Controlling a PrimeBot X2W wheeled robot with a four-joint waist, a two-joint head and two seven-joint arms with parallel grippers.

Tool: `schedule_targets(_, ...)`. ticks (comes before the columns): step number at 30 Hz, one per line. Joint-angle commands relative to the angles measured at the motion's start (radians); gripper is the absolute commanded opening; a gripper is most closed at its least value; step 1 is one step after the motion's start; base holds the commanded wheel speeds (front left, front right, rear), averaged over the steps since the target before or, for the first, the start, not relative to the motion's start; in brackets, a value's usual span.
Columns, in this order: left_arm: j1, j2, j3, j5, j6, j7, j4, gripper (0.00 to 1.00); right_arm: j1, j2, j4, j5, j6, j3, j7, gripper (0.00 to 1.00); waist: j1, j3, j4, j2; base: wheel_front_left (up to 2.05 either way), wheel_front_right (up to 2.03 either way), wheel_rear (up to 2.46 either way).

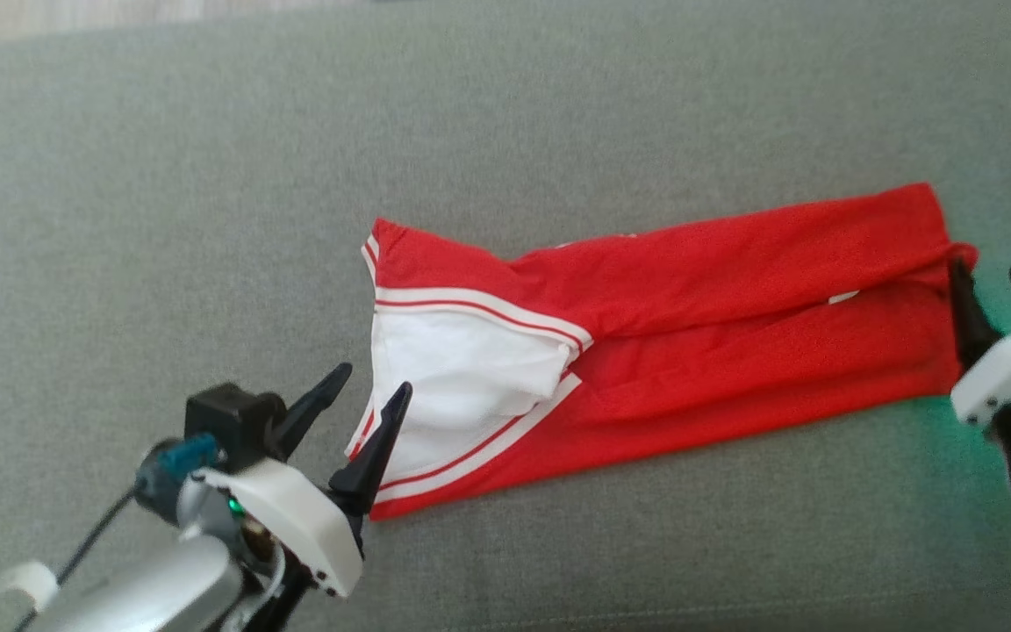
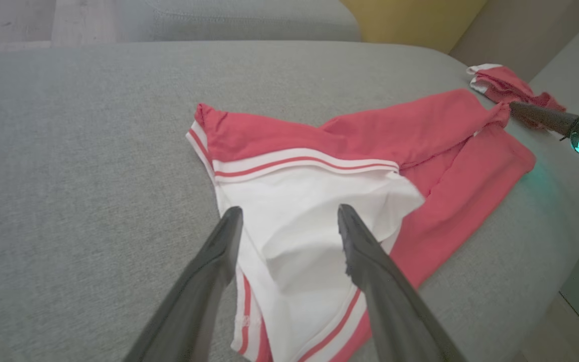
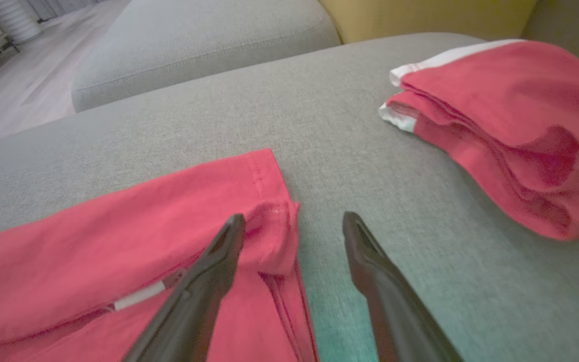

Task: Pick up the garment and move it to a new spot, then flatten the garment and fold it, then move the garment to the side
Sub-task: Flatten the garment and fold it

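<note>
The grey cushion [image 1: 207, 219] spreads under both my claws. The garment [image 1: 734, 290], red and folded lengthwise into a long strip, lies across it from one claw to the other.

My left claw [image 1: 374, 379] sits at the end with the garment's white panel [image 1: 462, 369], which is edged in red and white stripes. The claw is spread wide and grips nothing. Seen along that claw, the panel lies straight ahead of the fingertips and between them, and the red length runs away to the right. I cannot tell whether the tips touch the cloth.

My right claw [image 1: 988, 268] is at the opposite, red hem end, also spread wide and empty. One finger [image 3: 219, 261] lies over the bunched hem corner, and the other is over bare cushion just beside the garment's edge. The rest of the garment runs off to this claw's left.

A second red piece [image 3: 510, 130], folded and with a white edge, rests on the cushion ahead and to the right of my right claw, apart from the garment.
</note>
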Motion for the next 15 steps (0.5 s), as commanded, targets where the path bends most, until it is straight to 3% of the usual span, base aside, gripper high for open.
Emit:
schedule_targets(1,0.007,0.008,0.057,0.009,0.021,-0.03,-0.01,1.0,0.044,-0.004,-0.052,-0.013,0.007,-0.005,-0.018,1.0,0.0,-0.049,-0.004,0.0,0.0,0.0,0.0)
schedule_targets(4,0.043,-0.021,0.079,0.02,0.053,-0.05,0.006,1.0,0.093,0.006,-0.08,-0.032,0.007,-0.023,-0.042,1.0,0.0,-0.088,-0.005,0.0,0.0,0.0,0.0)
schedule_targets(8,0.137,-0.112,0.172,0.074,0.119,-0.063,0.023,1.0,0.201,0.073,-0.136,-0.035,0.007,-0.054,-0.098,1.0,0.0,-0.165,-0.011,0.0,0.0,0.0,0.0)
schedule_targets(12,0.266,-0.204,0.308,0.222,0.155,-0.064,0.016,1.0,0.3,0.131,-0.187,-0.039,0.007,-0.054,-0.153,1.0,0.0,-0.223,-0.013,0.0,0.0,0.0,0.0)
schedule_targets(15,0.361,-0.268,0.392,0.325,0.152,-0.064,0.017,1.0,0.357,0.158,-0.213,-0.045,0.007,-0.038,-0.187,1.0,0.0,-0.255,-0.013,0.0,0.0,0.0,0.0)
